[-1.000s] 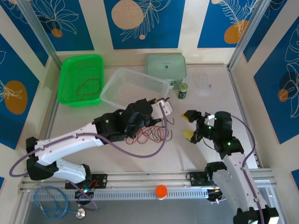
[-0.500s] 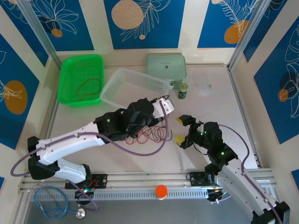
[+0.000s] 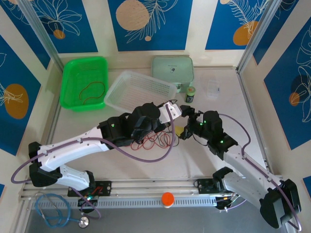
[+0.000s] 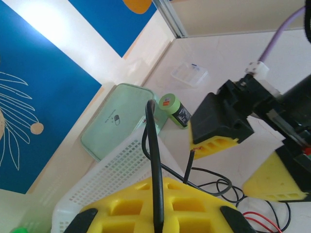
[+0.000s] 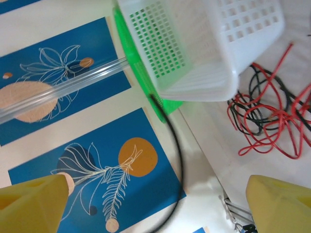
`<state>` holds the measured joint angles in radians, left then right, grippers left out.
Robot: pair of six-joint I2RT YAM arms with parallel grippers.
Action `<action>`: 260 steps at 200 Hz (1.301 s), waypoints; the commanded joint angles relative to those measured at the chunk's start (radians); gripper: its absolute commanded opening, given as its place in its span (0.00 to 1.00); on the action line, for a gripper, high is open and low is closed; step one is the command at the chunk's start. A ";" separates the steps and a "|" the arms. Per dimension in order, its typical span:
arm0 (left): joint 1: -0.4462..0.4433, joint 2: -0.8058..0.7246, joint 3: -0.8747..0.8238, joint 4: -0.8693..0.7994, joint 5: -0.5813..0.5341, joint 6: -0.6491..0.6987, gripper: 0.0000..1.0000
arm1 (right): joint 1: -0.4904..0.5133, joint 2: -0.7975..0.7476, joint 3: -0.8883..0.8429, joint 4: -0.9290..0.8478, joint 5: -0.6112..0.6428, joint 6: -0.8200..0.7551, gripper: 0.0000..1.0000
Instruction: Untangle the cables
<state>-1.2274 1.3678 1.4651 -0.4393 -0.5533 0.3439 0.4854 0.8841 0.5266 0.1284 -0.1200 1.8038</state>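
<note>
Blue leaf-patterned panels stood round the pale worktop [image 3: 209, 160]. High above it, the left fingers [image 4: 126, 206] were clenched on the black cable [image 4: 154, 145], which rose straight out of the gap between them in the left wrist view and bent over at its top in front of the pale green case. Just beside them, the right fingers [image 5: 279, 204] were spread wide, grasping nothing. In the right wrist view a raised black strand curved through the open space between them; whether it reached the level of their tips could not be told. A loose black end with a reddish tip hung near one right finger. The red cable [image 3: 158, 141] lay on the worktop in many thin, loose loops, interlaced with slack black loops, beside the basket and under the left wrist.
</note>
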 commanded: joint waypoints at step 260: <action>0.024 -0.122 -0.097 -0.597 -0.030 -0.549 0.00 | -0.503 0.098 0.340 -0.236 -0.239 -0.620 0.00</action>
<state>-1.2247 1.2411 1.3617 -0.9028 -0.5461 -0.1429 0.0147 0.9600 0.8356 -0.1291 -0.4278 1.2514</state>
